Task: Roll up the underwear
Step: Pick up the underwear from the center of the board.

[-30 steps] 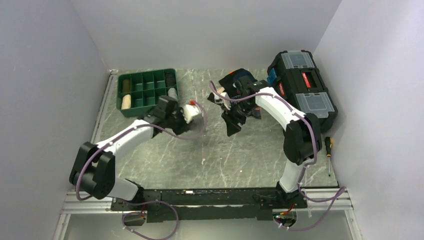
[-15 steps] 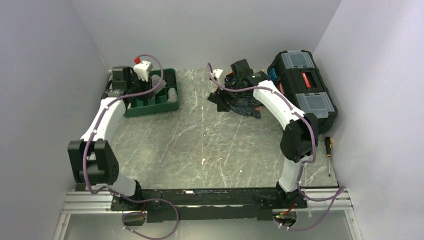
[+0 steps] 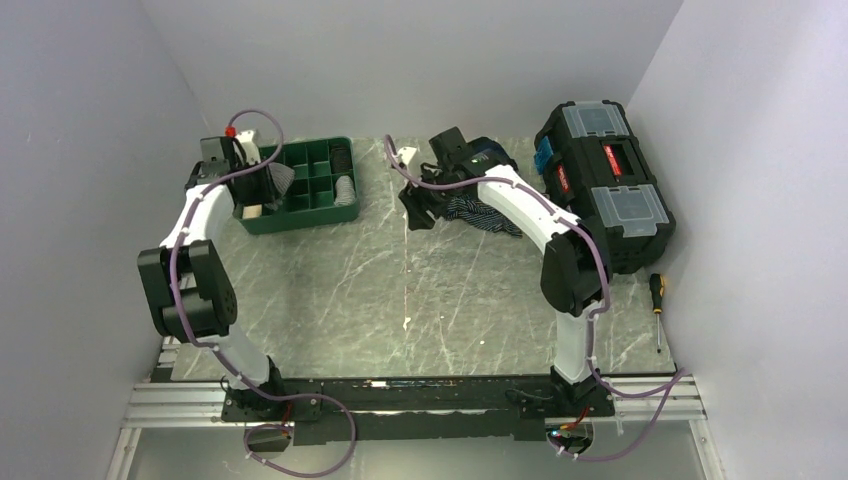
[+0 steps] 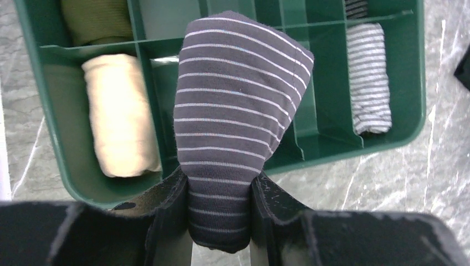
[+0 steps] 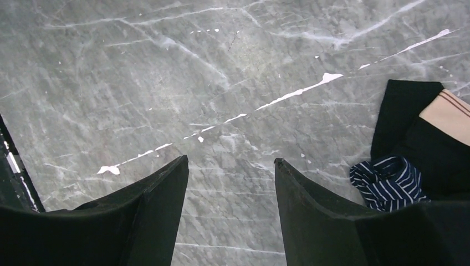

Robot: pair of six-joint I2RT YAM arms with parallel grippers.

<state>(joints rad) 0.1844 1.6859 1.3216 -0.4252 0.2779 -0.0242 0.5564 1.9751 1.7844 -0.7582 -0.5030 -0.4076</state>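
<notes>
Currently, the underwear (image 4: 233, 122), a grey roll with thin white stripes, is clamped at one end between the left jaws. It is held over the green divided tray (image 4: 55, 111), above the compartments between a cream roll (image 4: 122, 116) and a pale striped roll (image 4: 368, 77). The right jaws stand open and empty over bare tabletop (image 5: 166, 83), near a navy striped garment (image 5: 388, 185) and a black garment (image 5: 404, 111).

No text, brand, number or sign is being shown clearly enough to be read in any view. A red label (image 3: 613, 160) is being carried on the black toolbox (image 3: 645, 225), but its lettering is being blurred beyond reading.
</notes>
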